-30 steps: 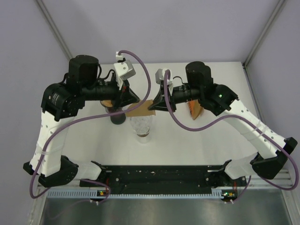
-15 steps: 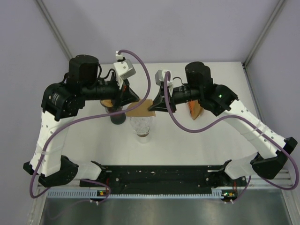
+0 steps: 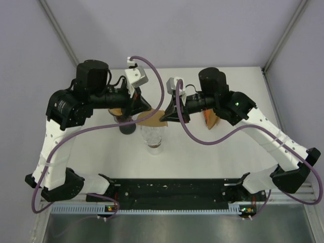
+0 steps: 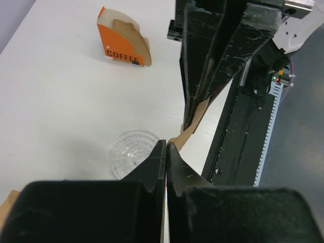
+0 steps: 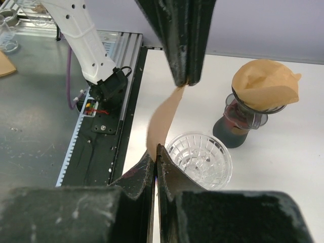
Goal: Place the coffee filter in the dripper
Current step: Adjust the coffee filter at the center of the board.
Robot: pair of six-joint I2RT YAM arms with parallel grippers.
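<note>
Right gripper [image 5: 155,148], filter [image 5: 164,119] over clear dripper [image 5: 200,159]

place: robot lab cell | cues: white table [image 3: 228,152], grey panel walls [image 3: 177,30], aluminium struts [image 3: 54,25]

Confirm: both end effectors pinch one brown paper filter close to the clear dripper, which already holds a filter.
Wrong on one point: the clear dripper is empty, as the right wrist view shows. The left end effector and right end effector do both pinch one brown paper filter close to it.
</note>
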